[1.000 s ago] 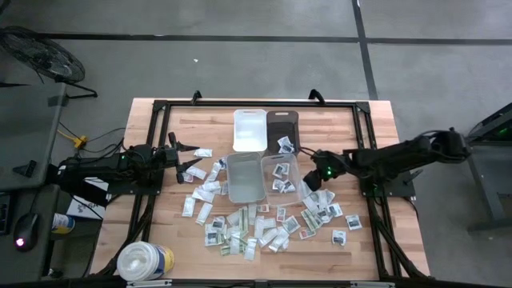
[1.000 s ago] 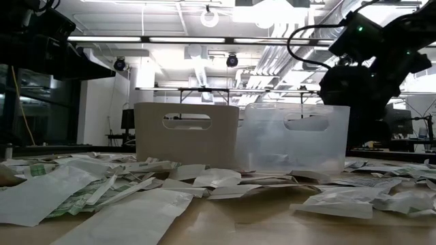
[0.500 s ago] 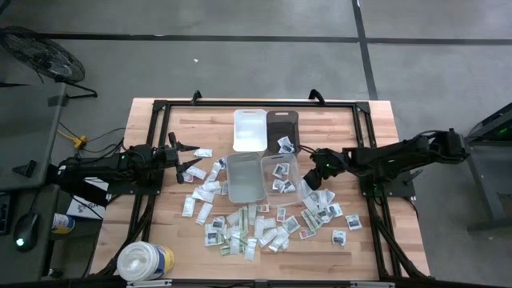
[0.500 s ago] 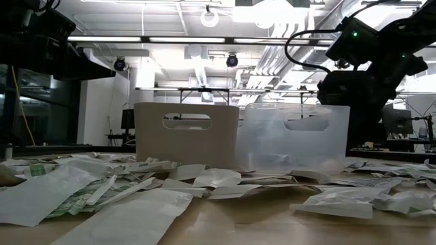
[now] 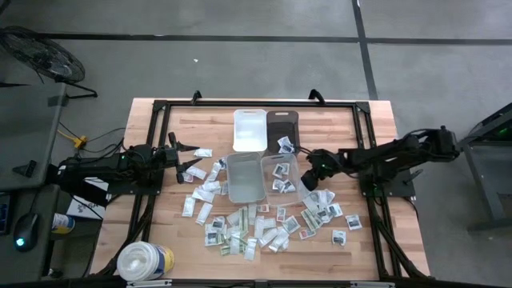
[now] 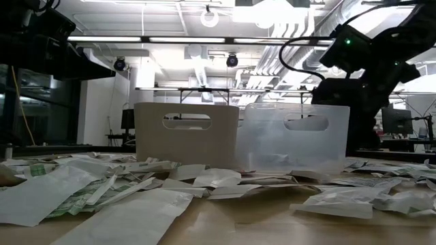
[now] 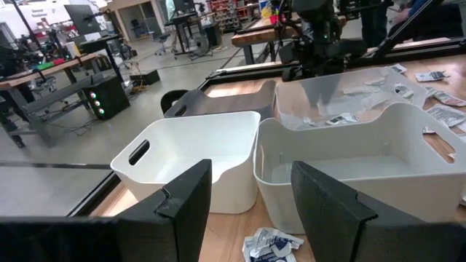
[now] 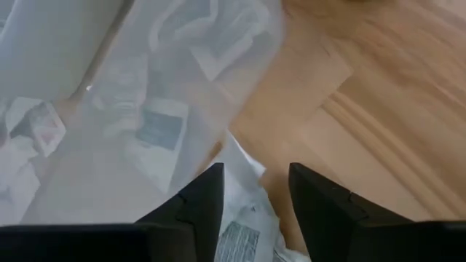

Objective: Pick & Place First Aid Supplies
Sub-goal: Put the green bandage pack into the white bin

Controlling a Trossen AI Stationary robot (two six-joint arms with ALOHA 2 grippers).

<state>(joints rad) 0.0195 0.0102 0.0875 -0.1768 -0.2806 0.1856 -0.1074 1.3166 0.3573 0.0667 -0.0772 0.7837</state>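
Many first aid supplies, small white packets (image 5: 248, 228), lie loose on the wooden table; a few lie in the clear bin (image 5: 282, 172). My right gripper (image 5: 307, 183) slants down at the clear bin's right wall. It is open, and its fingers stand on either side of a white packet (image 8: 244, 175) lying against that wall (image 8: 182, 94). My left gripper (image 7: 251, 211) waits open and level at the table's left side (image 5: 192, 160), with nothing between its fingers.
A white bin (image 5: 249, 130) and a dark bin (image 5: 282, 128) stand at the back, and a pale bin (image 5: 245, 176) stands left of the clear one. A big white tub (image 5: 144, 261) sits at the near left corner. Bare wood (image 5: 352, 128) lies at the far right.
My right gripper has sunk a little and edged toward the clear bin's right wall and the packets beside it. The packets and bins lie as before.
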